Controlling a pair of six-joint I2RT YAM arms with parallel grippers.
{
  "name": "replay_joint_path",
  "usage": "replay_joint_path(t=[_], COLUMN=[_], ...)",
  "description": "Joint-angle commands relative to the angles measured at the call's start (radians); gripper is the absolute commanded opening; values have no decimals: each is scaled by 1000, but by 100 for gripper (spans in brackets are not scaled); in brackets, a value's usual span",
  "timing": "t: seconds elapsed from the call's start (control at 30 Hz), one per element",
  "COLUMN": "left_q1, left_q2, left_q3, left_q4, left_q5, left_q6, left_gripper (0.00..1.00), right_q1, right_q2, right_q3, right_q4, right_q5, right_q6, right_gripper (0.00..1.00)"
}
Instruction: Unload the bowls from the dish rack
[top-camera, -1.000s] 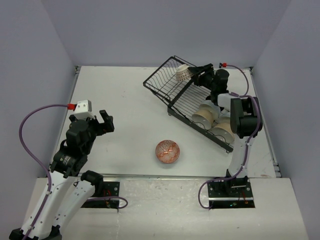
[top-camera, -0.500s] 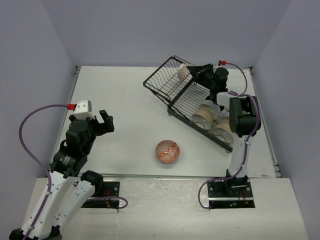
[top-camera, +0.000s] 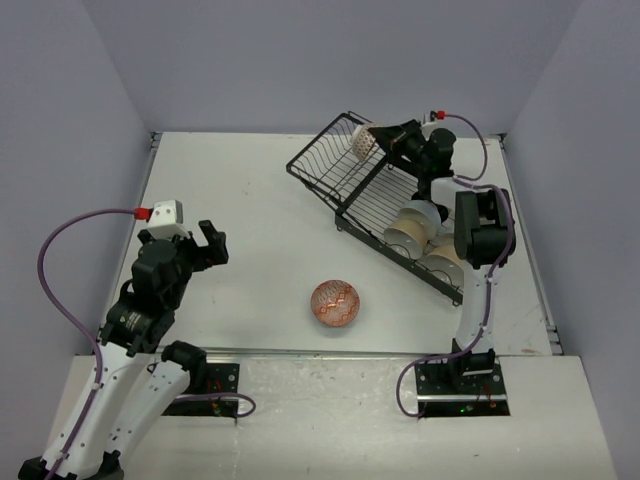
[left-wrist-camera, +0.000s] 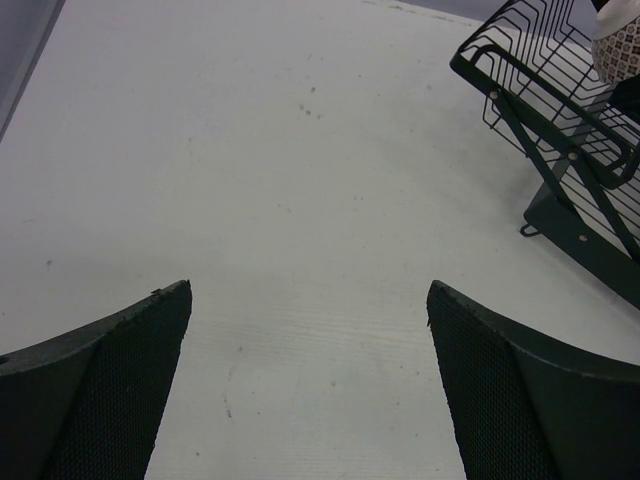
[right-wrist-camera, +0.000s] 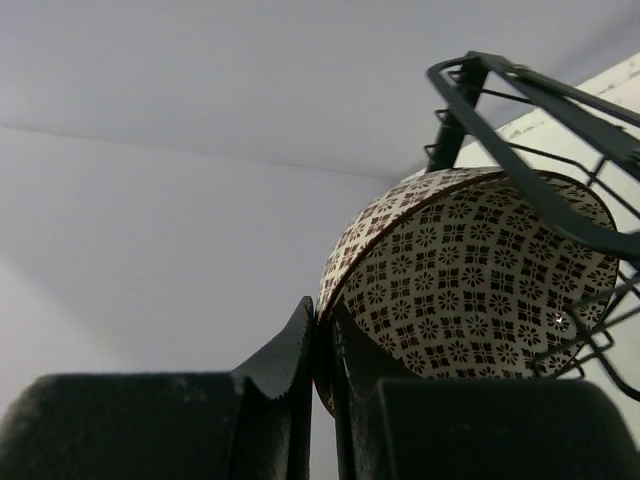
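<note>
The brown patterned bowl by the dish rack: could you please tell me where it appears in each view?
Top external: patterned bowl upper centre-right, at the far end of the dish rack, pinched by the right tool.
Left wrist: sliver of patterned bowl, top right corner, above the dish rack.
Right wrist: patterned bowl centre-right, rim in the right tool, behind dish rack wires.
Shared landmark: the dish rack.

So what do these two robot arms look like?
Both are slim and jointed, with white links lower down and black joints higher up, on black base plates. The left arm trails a looping purple cable with a red plug by a pale grey wrist box. The right arm has a matching cable. The left gripper and right gripper each have two black fingers.
</note>
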Motion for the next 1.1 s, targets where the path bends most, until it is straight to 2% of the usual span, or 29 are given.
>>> replay_joint_path(t=[0.0, 0.17, 0.3, 0.4, 0.47, 0.5, 0.57, 0.6, 0.67, 0.7, 0.8, 0.83, 0.9, 0.93, 0.97, 1.0, 1.03, 1.07], left_q1=[7, 11, 18, 22, 25, 28, 30, 34, 39, 42, 44, 45, 50, 50, 50, 50, 50, 50], left_q2=[-2, 0, 3, 14, 18, 20, 18, 18, 14, 14, 12, 14, 17, 20, 26, 31, 40, 43], left_q3=[-3, -1, 0, 2, 2, 2, 3, 3, 5, 5, 5, 6, 11, 14, 31, 45, 59, 81], left_q4=[40, 37, 35, 32, 32, 32, 29, 28, 26, 26, 25, 25, 18, 17, 2, -8, -21, -21], left_q5=[4, -10, -15, -23, -23, -23, -29, -30, -38, -41, -50, -55, -67, -79, -81, -76, -64, -46], left_q6=[29, 25, 22, 21, 19, 19, 18, 16, 15, 12, 10, 9, -5, -11, -46, -69, -86, -106], left_gripper=[100, 100, 100, 100, 100, 100, 100, 100, 100, 100, 100, 100, 100, 100, 100, 100, 100, 100], right_q1=[2, 7, 13, 28, 50, 59, 99, 119, 201, 233, 379, 463, 554, 642, 686, 761, 796, 832], right_q2=[-68, -110, -131, -176, -235, -260, -353, -392, -502, -531, -639, -668, -744, -765, -795, -808, -817, -823], right_q3=[107, 179, 187, 182, 166, 153, 132, 104, 84, 75, 35, 8, -69, -95, -139, -161, -179, -204], right_q4=[74, 23, 42, 25, -32, -112, -232, -380, -534, -684, -919, -947, -1024, -1043, -1076, -1093, -1109, -1160], right_q5=[-86, -155, -207, -261, -278, -292, -281, -226, -148, -100, 122, 265, 389, 444, 565, 596, 697, 734], right_q6=[-79, -185, -214, -294, -410, -462, -651, -825, -1008, -1175, -1401, -1435, -1542, -1567, -1586, -1619, -1635, -1665], right_gripper=[0, 0, 0, 0, 0, 0, 0, 0, 0, 0, 0, 0, 0, 0, 0, 0, 0, 0])
